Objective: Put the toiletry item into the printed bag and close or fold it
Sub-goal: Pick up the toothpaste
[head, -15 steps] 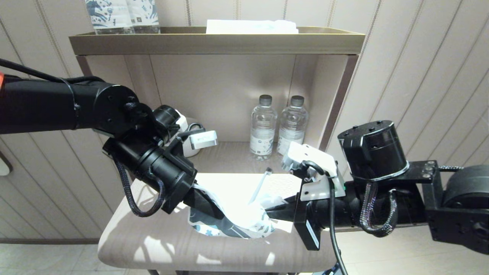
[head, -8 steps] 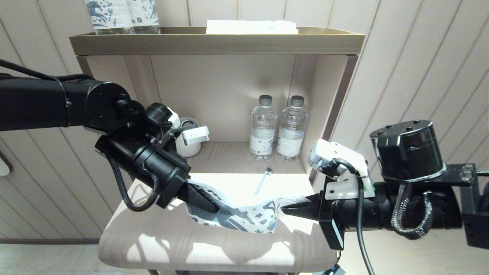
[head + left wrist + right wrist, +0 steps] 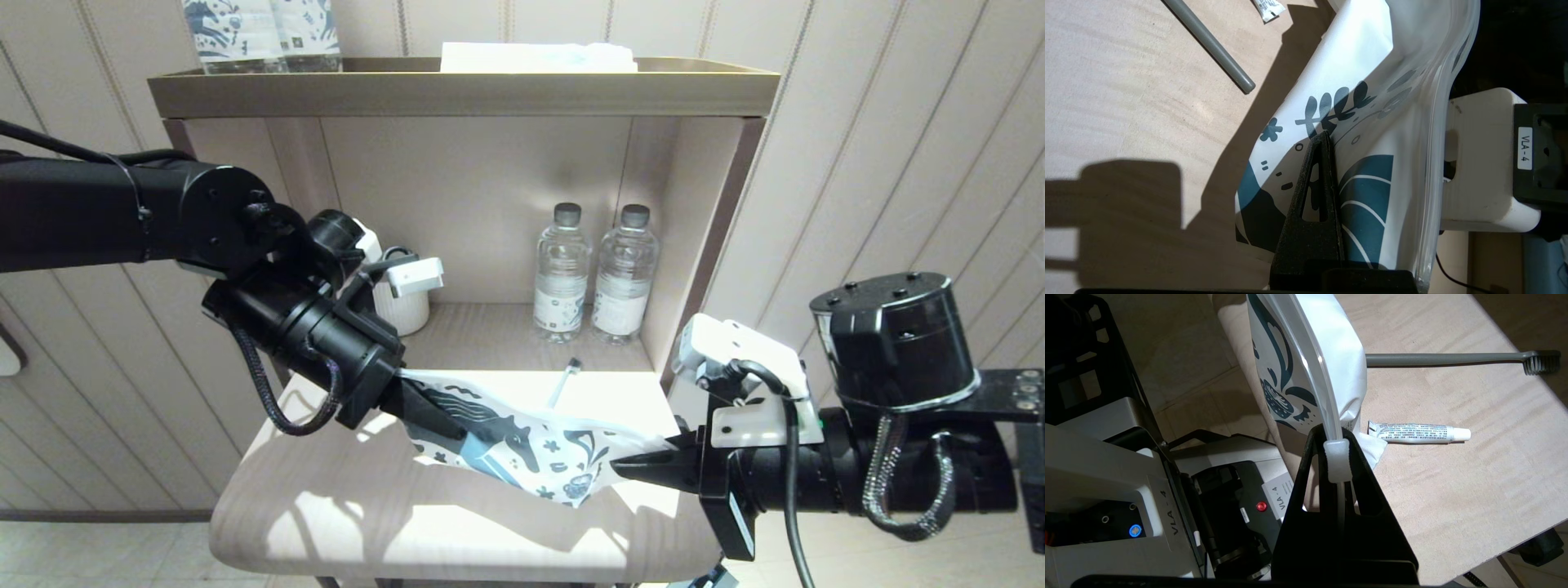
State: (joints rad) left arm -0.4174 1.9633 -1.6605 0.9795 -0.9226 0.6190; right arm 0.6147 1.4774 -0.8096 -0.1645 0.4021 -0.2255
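The printed bag [image 3: 531, 453] hangs stretched above the small table [image 3: 326, 523] between my two grippers. My left gripper [image 3: 445, 425] is shut on its left end; in the left wrist view one black finger [image 3: 1316, 183] lies pressed against the printed bag [image 3: 1372, 122]. My right gripper [image 3: 622, 468] is shut on the right end, where its jaws [image 3: 1336, 437] pinch the translucent slider on the bag's [image 3: 1306, 363] zip strip. The toiletry item [image 3: 563, 382] lies on the table behind the bag, outside it; it shows as a grey stick [image 3: 1453, 358] with its bristled head toward the shelf.
A small toothpaste tube [image 3: 1417, 433] lies on the table near the bag's right end. In the shelf behind stand two water bottles [image 3: 563, 273] and a white mug [image 3: 402, 309]. On top are printed packs [image 3: 261, 33] and a flat packet [image 3: 539, 57].
The right gripper has drawn right and toward the table's front along the bag's top. The bag went from crumpled to stretched out. The left gripper shifted slightly left and up.
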